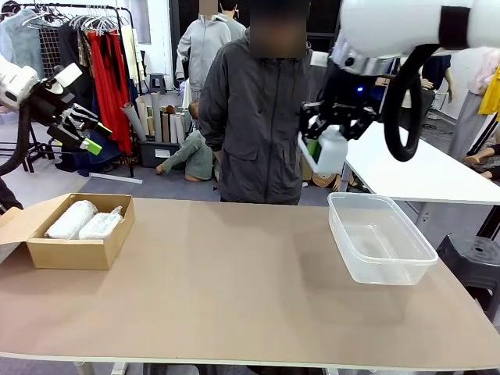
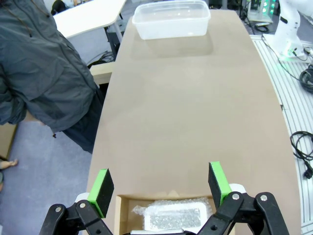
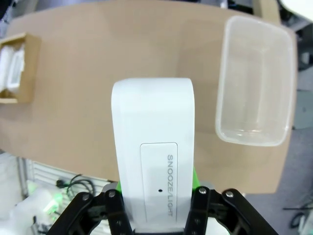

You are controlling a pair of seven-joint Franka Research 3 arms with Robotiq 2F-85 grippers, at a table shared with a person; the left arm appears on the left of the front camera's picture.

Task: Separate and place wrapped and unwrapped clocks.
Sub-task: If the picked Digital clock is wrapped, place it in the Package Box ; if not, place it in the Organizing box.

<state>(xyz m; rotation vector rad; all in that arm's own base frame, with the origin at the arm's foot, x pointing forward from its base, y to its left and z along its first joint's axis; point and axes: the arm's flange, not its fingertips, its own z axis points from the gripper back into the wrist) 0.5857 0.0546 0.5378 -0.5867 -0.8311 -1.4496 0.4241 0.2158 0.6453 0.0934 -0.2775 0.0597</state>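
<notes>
The right hand (image 1: pixel 324 148), clamped on the bare clock (image 3: pixel 152 152), is still short of the clear tub (image 1: pixel 381 238) at the bench's right and should lower well inside its walls before letting go, while the left hand (image 2: pixel 161 188) hovers, fingers apart, over the wrapped clocks (image 1: pixel 84 220) in the box (image 1: pixel 74 251).

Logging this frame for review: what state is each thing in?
Bare smooth white clock: held aloft in right claw.
Two plastic-wrapped white clocks: lying side by side in brown cardboard box, flap open.
Clear plastic tub: upright, empty.
Left claw: open above box.
</notes>
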